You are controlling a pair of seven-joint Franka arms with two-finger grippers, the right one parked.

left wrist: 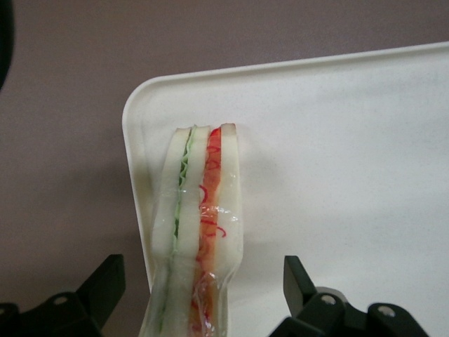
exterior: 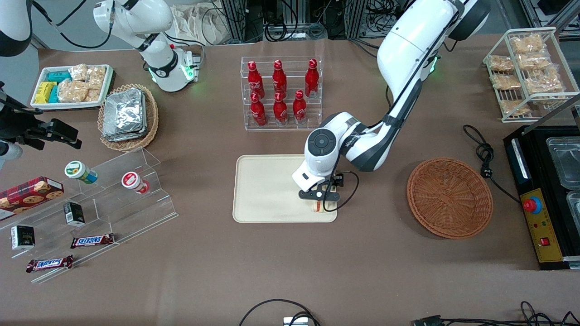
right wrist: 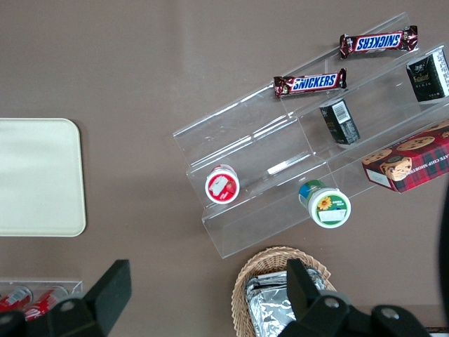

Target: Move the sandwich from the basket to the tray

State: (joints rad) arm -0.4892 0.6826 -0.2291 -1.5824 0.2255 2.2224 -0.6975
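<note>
On the brown surface [exterior: 290,271], the tray [exterior: 263,190] now carries the sandwich [left wrist: 200,225] near the corner closest to the emptied basket [exterior: 449,197]. The hand [exterior: 319,199] hovers over it, fingers [left wrist: 105,281] spread wide and clear of the bread. Delivery looks done; only withdrawing the arm seems left.

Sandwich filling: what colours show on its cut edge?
Green and red-orange layers between white bread on the sandwich, clearest in the left wrist view; the gripper jaws are open around it.
</note>
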